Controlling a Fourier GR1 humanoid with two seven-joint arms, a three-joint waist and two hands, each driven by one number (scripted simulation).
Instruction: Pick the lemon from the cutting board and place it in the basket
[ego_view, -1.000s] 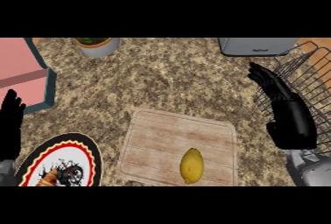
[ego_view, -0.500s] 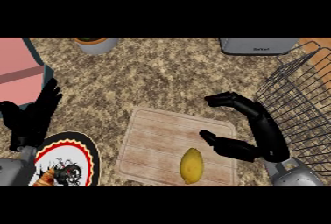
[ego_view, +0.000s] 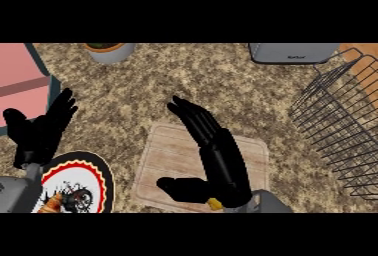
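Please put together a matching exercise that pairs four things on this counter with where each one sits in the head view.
Things:
1. lemon
2. basket
3. plate
4. plant pot

Places:
A. far edge of the counter, left of centre
B. right side of the counter
C. lower left corner, beside the left hand
D. on the cutting board, mostly hidden under the right hand

Pairs: 1-D, 2-B, 3-C, 4-A
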